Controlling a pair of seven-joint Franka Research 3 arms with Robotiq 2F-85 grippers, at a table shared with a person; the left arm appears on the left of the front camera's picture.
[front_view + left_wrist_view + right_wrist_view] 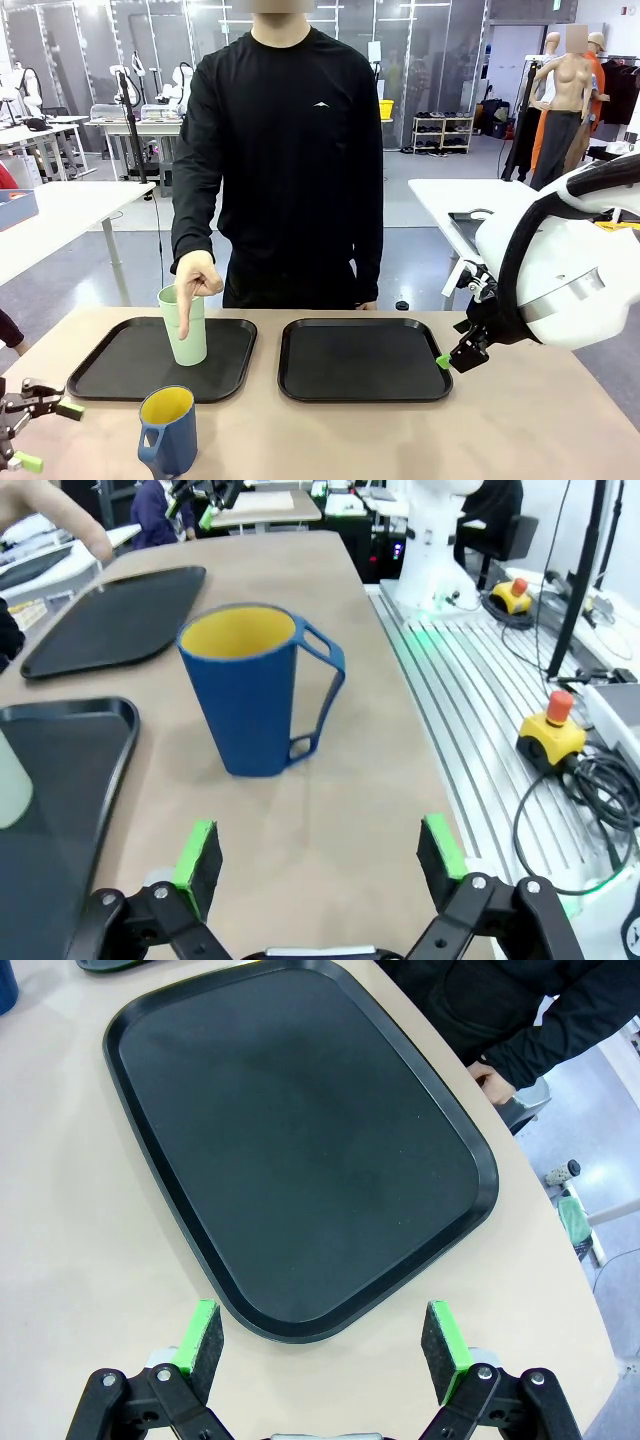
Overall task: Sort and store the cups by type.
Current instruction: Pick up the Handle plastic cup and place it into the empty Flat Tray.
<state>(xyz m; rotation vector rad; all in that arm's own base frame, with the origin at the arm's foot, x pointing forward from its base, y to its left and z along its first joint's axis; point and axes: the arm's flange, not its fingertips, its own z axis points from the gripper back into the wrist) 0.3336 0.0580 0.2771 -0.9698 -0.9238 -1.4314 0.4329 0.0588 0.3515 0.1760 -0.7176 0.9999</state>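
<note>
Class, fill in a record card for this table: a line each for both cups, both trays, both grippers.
Green tumbler: upright on left tray, person's hand at its rim
Blue mug: upright on the table, ahead of left gripper
Right tray: beside left tray
Left gripper: open, holding nothing
Right gripper: open, at right tray's edge

light: bright, even overhead | shadows: soft | wrist views: wide-angle edge distortion

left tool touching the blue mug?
Apart. The left wrist view shows the left tool open, with a strip of bare table between it and the blue mug.
</note>
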